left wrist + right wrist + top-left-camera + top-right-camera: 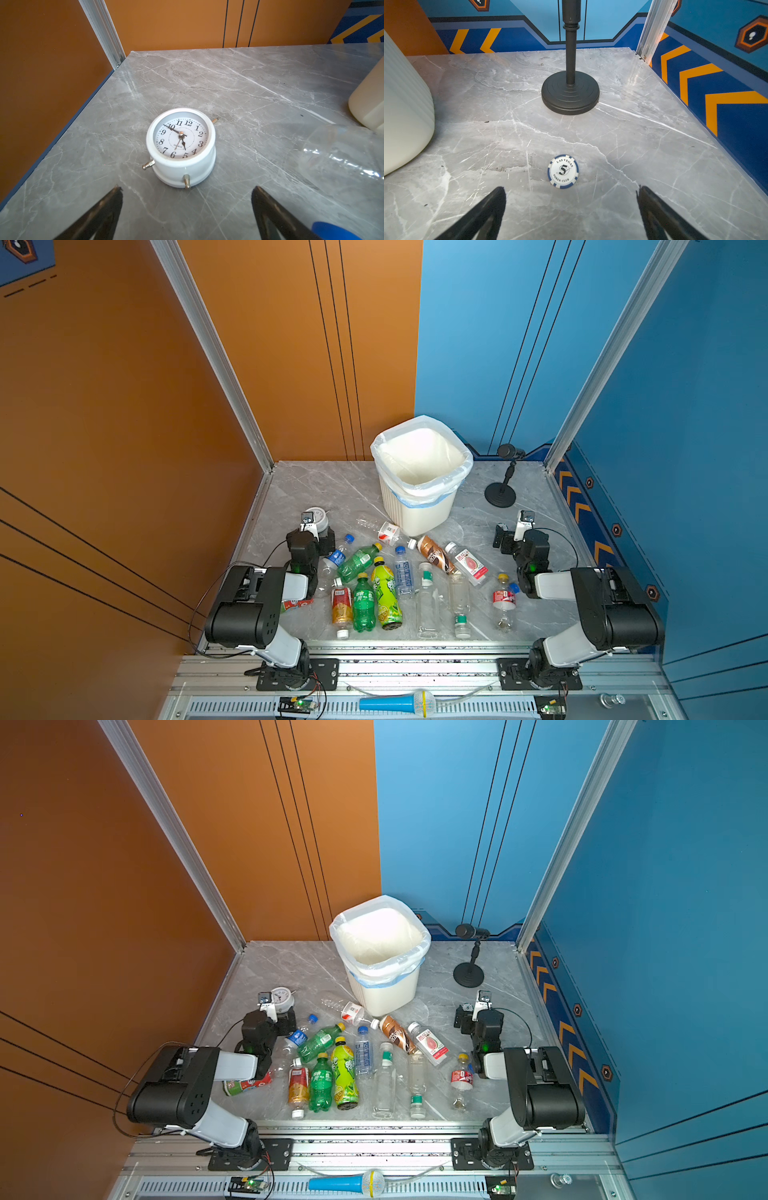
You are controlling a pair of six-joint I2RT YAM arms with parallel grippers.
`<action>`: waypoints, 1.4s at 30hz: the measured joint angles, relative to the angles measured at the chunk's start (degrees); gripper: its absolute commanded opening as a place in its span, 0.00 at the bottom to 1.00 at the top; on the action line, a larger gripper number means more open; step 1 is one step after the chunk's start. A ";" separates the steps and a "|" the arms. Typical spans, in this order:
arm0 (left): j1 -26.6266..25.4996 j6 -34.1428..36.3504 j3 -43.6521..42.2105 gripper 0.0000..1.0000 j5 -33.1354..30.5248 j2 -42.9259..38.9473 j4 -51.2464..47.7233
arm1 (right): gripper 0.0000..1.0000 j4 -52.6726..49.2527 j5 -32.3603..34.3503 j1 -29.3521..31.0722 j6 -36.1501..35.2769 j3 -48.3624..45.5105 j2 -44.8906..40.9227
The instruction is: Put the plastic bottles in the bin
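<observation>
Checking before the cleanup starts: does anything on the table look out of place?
Two strays lie apart from the bottles: a clock face up before the left gripper, a poker chip before the right gripper.

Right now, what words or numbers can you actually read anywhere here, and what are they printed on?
"QUARTZ": face of the white alarm clock.
"1" to "12": same face.
"LAS VEGAS": the poker chip.
"5": middle of that chip.
"POKER CLUB": same chip.
Labels on the plastic bottles: too small and blurred to read.
</observation>
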 measured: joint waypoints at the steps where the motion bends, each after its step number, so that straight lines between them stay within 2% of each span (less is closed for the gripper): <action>1: 0.00 0.00 0.00 0.98 0.02 0.00 0.00 | 1.00 0.00 0.00 0.00 0.00 0.00 0.00; 10: 0.02 0.00 0.00 0.98 0.26 0.00 0.00 | 1.00 0.00 0.02 0.00 0.02 0.00 0.00; 13: -0.33 0.02 -0.04 0.97 -0.61 -1.55 -1.49 | 1.00 -6.73 1.36 0.28 0.44 1.95 -2.27; 16: -2.16 -0.63 0.17 0.98 -5.27 -10.40 -8.41 | 1.00 -19.80 5.35 1.95 2.95 8.41 -9.01; 19: -3.28 -6.84 4.35 0.97 -9.55 -23.21 -21.05 | 1.00 -28.41 6.91 3.32 9.57 16.76 -14.56; 23: -2.58 -20.48 9.88 0.98 -14.25 -36.26 -32.24 | 1.00 -35.04 -1.70 2.40 13.51 21.62 -17.62; 26: -1.31 -24.15 9.01 0.98 -13.29 -41.90 -36.70 | 1.00 -42.42 -6.19 3.52 14.38 21.97 -17.20; 32: 0.00 -28.35 8.72 0.98 -10.25 -43.10 -47.34 | 1.00 -58.23 -9.22 12.90 13.77 22.43 -15.78; 37: 0.04 -29.86 8.72 0.98 -6.80 -42.10 -50.90 | 1.00 -64.50 -8.85 19.06 13.11 22.77 -14.14; 42: 0.15 -30.29 8.74 0.98 -5.03 -42.01 -52.26 | 1.00 -67.14 -8.11 22.45 12.92 22.77 -11.50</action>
